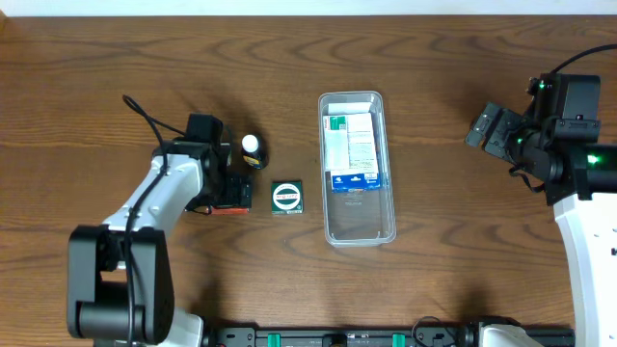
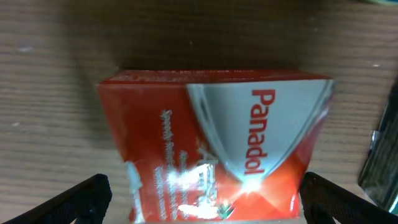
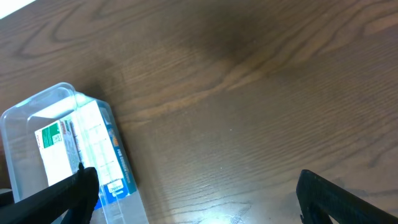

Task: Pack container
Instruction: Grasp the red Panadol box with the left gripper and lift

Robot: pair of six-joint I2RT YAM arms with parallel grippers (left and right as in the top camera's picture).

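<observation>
The wooden table carries everything, and the container sits near its middle, long side running away from the robot. It is a clear plastic tub, long and narrow, with rounded corners and a raised rim, and the wood grain shows through its floor at the near end. Packed in its far half are flat cartons lying side by side. A white carton with green print sits at the far end, and a white carton with a blue band reaches to about the middle of the container.

Well to the right of the container, the right tool hangs over bare wood, its fingers spread wide with nothing between them.

To the left of the container, the left tool is down at the table with its fingers spread, straddling a red Panadol box. One finger stands just clear of the box's side.

Between that box and the container lies a small green square box, flat on the table. Farther back on the same side of the container stands a little dark bottle with a white cap.
</observation>
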